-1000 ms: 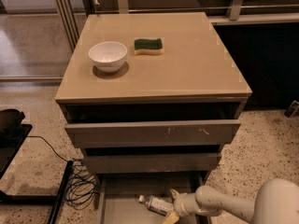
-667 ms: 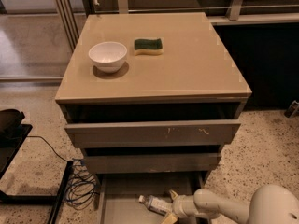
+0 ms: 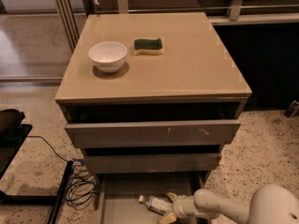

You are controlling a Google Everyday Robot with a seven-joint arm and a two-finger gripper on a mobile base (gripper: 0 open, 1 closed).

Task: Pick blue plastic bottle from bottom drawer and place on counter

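Note:
The blue plastic bottle [image 3: 153, 203] lies on its side in the open bottom drawer [image 3: 122, 208], white cap pointing left. My gripper [image 3: 168, 207] reaches in from the lower right. Its yellowish fingertips [image 3: 171, 197] stand apart, one on each side of the bottle's right end, so the gripper is open. The counter [image 3: 196, 64] is the beige cabinet top above. The lower part of the drawer is cut off by the frame edge.
A white bowl [image 3: 108, 55] and a green-and-yellow sponge [image 3: 148, 45] sit on the counter's back left. The two upper drawers [image 3: 154, 133] stand slightly out above the bottom drawer. Cables [image 3: 79, 186] and a black stand [image 3: 11, 139] are on the floor to the left.
My gripper has edged slightly left along the bottle's end, and the arm's bulky part has shifted toward the lower left. The bottle has not moved.

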